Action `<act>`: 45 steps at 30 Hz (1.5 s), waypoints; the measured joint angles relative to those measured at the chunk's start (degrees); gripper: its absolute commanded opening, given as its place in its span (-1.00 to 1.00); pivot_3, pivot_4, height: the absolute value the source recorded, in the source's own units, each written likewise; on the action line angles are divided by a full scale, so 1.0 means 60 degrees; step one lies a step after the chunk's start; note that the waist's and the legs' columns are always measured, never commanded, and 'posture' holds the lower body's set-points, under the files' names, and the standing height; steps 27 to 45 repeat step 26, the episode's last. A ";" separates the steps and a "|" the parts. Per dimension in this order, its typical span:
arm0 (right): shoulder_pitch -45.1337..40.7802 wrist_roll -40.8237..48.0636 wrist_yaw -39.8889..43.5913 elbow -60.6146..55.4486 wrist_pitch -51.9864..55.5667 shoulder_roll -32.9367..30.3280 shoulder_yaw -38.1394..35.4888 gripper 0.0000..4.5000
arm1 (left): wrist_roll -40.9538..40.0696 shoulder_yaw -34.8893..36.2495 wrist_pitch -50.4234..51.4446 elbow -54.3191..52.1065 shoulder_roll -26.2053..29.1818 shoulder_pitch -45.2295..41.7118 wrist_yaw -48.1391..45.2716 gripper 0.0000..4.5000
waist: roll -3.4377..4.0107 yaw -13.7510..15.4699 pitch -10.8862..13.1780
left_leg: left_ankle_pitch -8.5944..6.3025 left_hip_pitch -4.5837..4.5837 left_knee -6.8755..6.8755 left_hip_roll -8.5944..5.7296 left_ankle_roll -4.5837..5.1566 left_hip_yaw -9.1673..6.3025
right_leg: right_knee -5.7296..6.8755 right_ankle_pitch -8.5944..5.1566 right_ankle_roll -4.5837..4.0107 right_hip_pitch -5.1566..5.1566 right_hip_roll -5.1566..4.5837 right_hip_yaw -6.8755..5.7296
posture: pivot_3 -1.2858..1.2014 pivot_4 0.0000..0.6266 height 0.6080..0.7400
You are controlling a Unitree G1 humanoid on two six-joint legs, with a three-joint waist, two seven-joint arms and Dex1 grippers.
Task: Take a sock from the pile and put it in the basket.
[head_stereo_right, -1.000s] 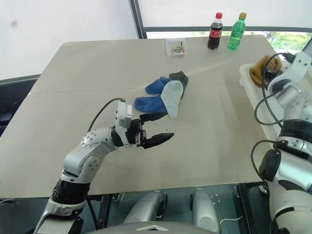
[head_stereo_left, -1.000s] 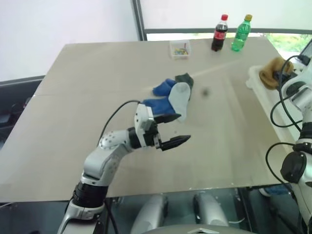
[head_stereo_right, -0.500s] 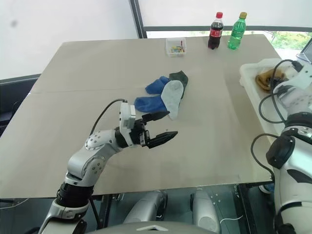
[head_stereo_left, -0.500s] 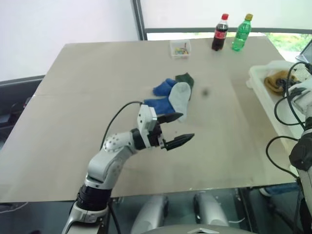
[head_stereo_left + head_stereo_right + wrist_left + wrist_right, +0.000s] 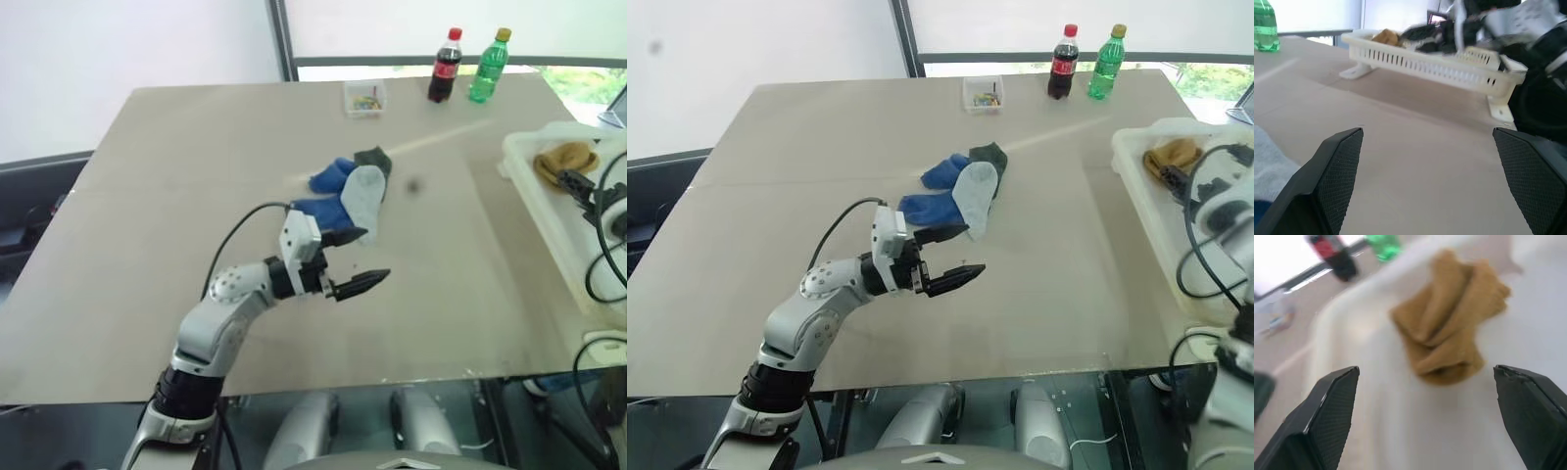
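Socks in the pile [image 5: 351,191] are lying near the middle of the table [image 5: 147,196], the heap stretching diagonally from the dark green one at the far end toward the blue one nearest us, with the light grey sock pointing its long axis the same way. We are seeing the basket [image 5: 1136,181] sitting at the table's right edge, its long side running away from us, and a mustard-yellow sock [image 5: 1447,316] is resting folded inside it. A small clear box [image 5: 363,98] holding coloured bits is standing at the far edge beside two bottles [image 5: 465,67]. We are holding the left gripper [image 5: 355,262] level just beside the pile, jaws apart and empty. The right gripper [image 5: 1425,431] is hovering over the basket, jaws spread wide, gripping nothing.
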 measured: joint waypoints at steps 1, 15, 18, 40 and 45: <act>0.0509 0.0315 0.0463 -0.1323 -0.0203 -0.0013 0.0073 0.99 | 0.0119 0.0001 -0.0138 0.0004 0.0039 0.0074 0.0061 1.00 | 0.0002 -0.0012 -0.0001 | 0.0000 0.0005 0.0002 0.0008 0.0001 0.0002 | 0.0003 0.0001 0.0003 0.0000 0.0005 0.0003 | 0.03 -0.52 0.99; 0.5038 -0.2168 0.3513 -0.4712 -0.3599 -0.0660 0.4220 0.99 | 0.0143 0.2166 -0.0353 -0.0588 0.1837 0.2836 0.0166 1.00 | -0.0010 0.0143 0.0005 | -0.0003 0.0007 0.0016 0.0021 -0.0004 -0.0012 | -0.0017 0.0000 0.0003 0.0020 -0.0021 -0.0015 | 0.03 -0.52 0.99; 0.5515 -0.2493 0.3932 -0.4554 -0.4101 -0.0772 0.4246 0.99 | -0.0155 0.2787 -0.0303 -0.0942 0.2133 0.3396 0.0127 1.00 | -0.0011 0.0145 0.0005 | -0.0003 0.0011 0.0016 0.0027 -0.0005 -0.0010 | -0.0017 -0.0001 0.0003 0.0022 -0.0020 -0.0013 | 0.03 -0.52 0.99; 0.6288 -0.2673 0.4600 -0.4552 -0.4412 -0.1057 0.3941 0.99 | -0.0567 0.3469 -0.0082 -0.1347 0.2662 0.3991 0.0054 1.00 | -0.0016 0.0193 0.0007 | -0.0003 0.0016 0.0017 0.0032 -0.0005 -0.0007 | -0.0017 -0.0002 0.0005 0.0029 -0.0018 -0.0015 | 0.03 -0.52 0.99; 0.6288 -0.2673 0.4600 -0.4552 -0.4412 -0.1057 0.3941 0.99 | -0.0567 0.3469 -0.0082 -0.1347 0.2662 0.3991 0.0054 1.00 | -0.0016 0.0193 0.0007 | -0.0003 0.0016 0.0017 0.0032 -0.0005 -0.0007 | -0.0017 -0.0002 0.0005 0.0029 -0.0018 -0.0015 | 0.03 -0.52 0.99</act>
